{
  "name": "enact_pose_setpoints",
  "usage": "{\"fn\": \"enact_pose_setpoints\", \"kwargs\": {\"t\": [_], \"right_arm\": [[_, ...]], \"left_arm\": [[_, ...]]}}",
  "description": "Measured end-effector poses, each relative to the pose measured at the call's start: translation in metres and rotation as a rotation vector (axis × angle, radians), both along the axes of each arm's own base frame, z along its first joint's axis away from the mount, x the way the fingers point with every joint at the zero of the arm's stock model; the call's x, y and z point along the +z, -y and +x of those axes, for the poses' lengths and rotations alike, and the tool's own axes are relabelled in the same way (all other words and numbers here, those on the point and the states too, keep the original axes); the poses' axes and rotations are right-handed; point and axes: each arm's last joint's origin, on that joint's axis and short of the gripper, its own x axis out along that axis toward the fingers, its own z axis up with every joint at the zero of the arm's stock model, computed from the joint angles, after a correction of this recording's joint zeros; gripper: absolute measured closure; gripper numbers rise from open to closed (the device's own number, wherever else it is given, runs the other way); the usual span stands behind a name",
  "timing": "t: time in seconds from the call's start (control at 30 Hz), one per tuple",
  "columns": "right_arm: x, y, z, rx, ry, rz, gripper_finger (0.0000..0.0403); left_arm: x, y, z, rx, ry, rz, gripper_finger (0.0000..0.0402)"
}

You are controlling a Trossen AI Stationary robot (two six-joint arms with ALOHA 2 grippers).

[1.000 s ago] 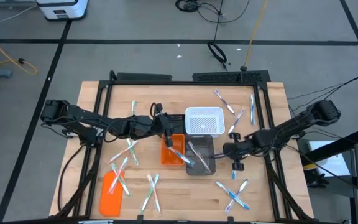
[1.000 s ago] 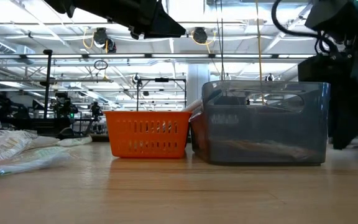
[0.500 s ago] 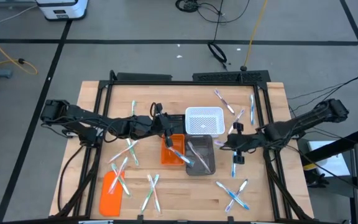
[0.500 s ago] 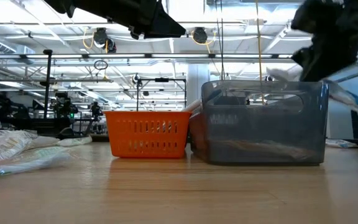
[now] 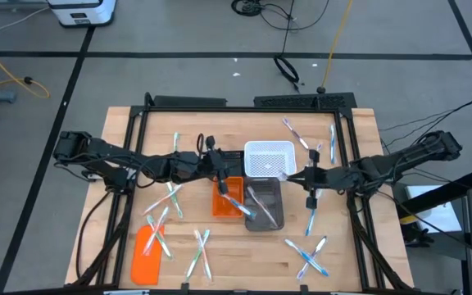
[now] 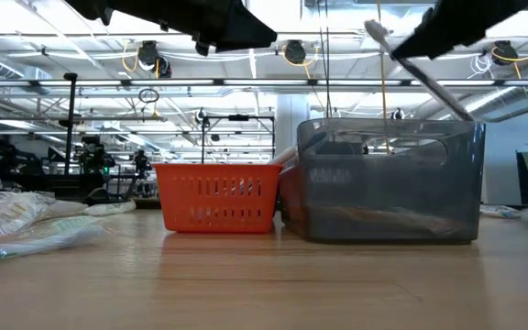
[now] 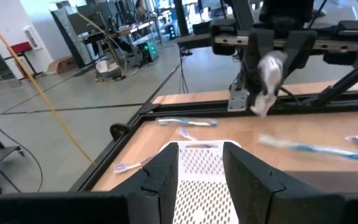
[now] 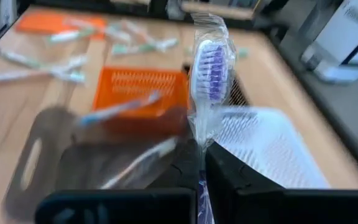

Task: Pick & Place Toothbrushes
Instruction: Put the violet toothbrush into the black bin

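The wooden table carries 4 bins grouped at its centre: 1 grey translucent bin, 1 orange basket touching its left side, and 1 white and 1 black mesh basket just behind them. 1 flat orange lid lies near the front left edge. Loose toothbrushes lie in 4 clusters: about 9 at the front left, 4 at the front right, 3 at the back right and 1 at the back left; about 3 more lie in the grey bin and orange basket. The front centre of the table is bare. The left gripper hovers over the orange basket's back edge, fingers apart and holding nothing. The right gripper hangs just right of the white basket, fingers pinched together on 1 wrapped toothbrush, purple bristles up.
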Motion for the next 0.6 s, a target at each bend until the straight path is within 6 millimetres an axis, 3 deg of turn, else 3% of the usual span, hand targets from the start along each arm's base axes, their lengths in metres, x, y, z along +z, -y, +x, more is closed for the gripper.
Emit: {"fn": "enact_pose_setpoints", "kwargs": {"t": [0.6], "right_arm": [[0.046,-0.003,0.023,0.010,0.479,-0.171,0.0401]], "left_arm": [[0.009,0.004,0.001,-0.121,0.108,-0.063,0.0273]]}}
